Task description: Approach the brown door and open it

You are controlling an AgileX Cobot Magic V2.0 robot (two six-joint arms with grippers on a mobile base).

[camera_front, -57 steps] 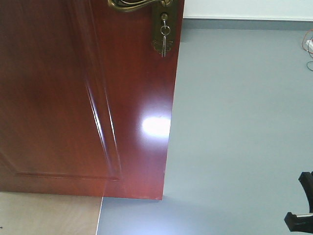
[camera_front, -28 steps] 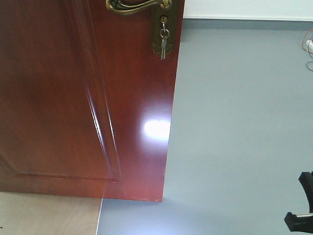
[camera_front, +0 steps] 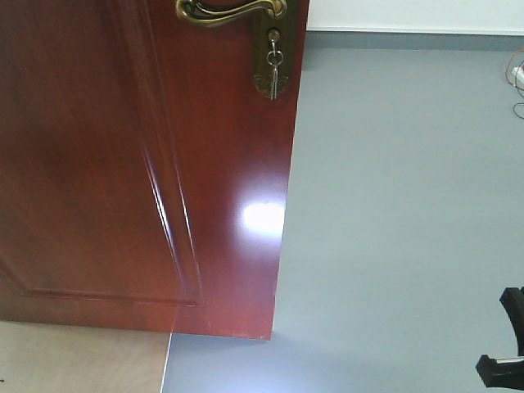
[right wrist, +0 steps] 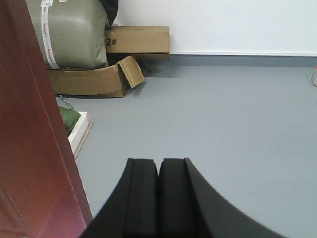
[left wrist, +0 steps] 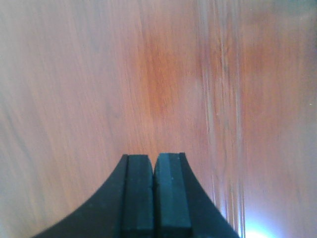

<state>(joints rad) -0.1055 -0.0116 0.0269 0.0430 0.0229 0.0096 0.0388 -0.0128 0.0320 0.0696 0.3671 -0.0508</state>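
Observation:
The brown door [camera_front: 123,164] fills the left half of the front view, glossy and panelled, standing ajar with its free edge towards the grey floor. Its brass lever handle [camera_front: 233,11] is at the top, above a keyhole plate [camera_front: 273,49] with hanging keys [camera_front: 273,78]. My left gripper [left wrist: 154,159] is shut and empty, very close to the door's panel [left wrist: 148,74]. My right gripper [right wrist: 158,162] is shut and empty, just right of the door's edge [right wrist: 29,148], over the floor. A black part of my right arm [camera_front: 503,348] shows at the front view's lower right.
Grey floor [camera_front: 393,205] stretches past the door to a white wall. Cardboard boxes [right wrist: 138,39], a green sack [right wrist: 69,32] and a white frame piece [right wrist: 81,129] lie behind the door. A light wooden board [camera_front: 82,360] lies under the door. Cables [camera_front: 516,74] lie at the far right.
In the front view the door's bottom edge sits slightly lower and the handle slightly further left. The keys have swung a little. The black arm part has not moved.

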